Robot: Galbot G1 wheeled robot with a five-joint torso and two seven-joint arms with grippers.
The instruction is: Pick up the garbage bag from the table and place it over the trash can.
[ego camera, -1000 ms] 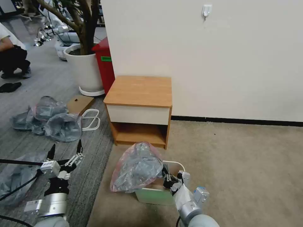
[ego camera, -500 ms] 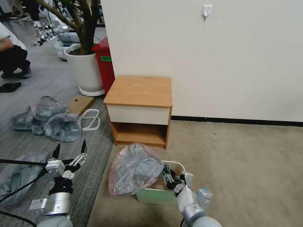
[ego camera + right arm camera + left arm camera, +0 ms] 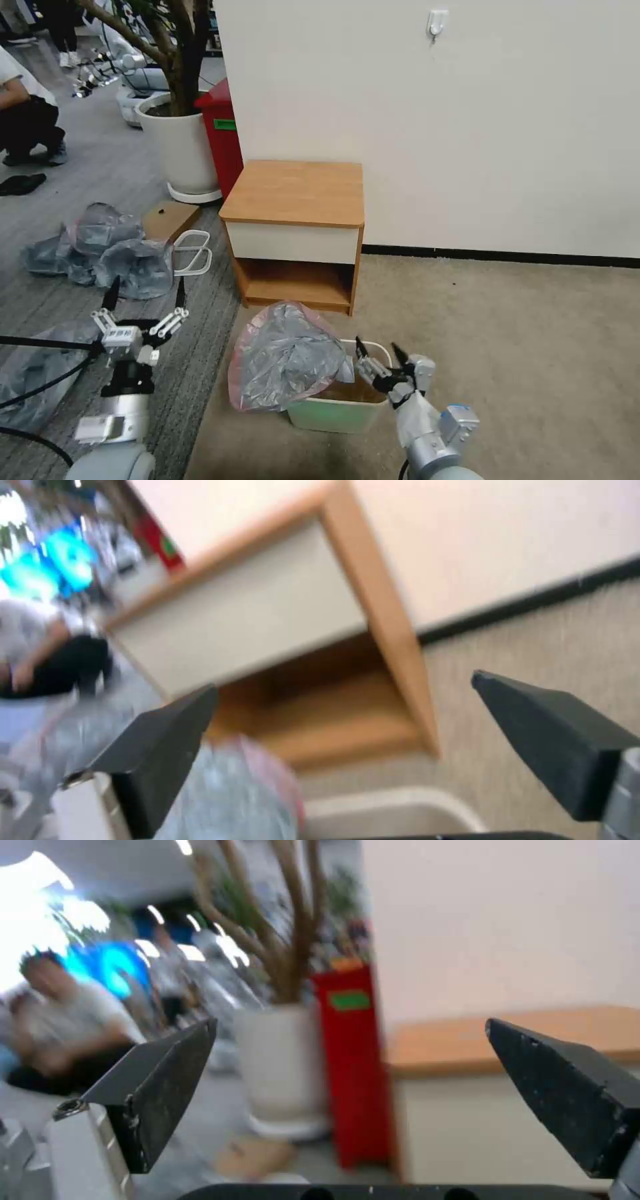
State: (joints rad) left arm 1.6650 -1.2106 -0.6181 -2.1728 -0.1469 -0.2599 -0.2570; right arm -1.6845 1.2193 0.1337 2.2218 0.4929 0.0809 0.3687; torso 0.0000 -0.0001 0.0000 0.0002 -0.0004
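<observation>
Opening my right gripper [image 3: 381, 352] and drawing it back, I am letting go of the garbage bag [image 3: 287, 357].
Bag is draping half over the trash can [image 3: 333, 412], spilling floorward; left gripper [image 3: 145, 293] is waiting wide.

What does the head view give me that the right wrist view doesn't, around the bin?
Head view alone: the left gripper open over the grey floor, the white plant pot, and the garbage bag draped over the trash can's left side.
Right wrist view alone: its fingers close up, spread.
Both: bag, bin rim, the table, the right gripper.
</observation>
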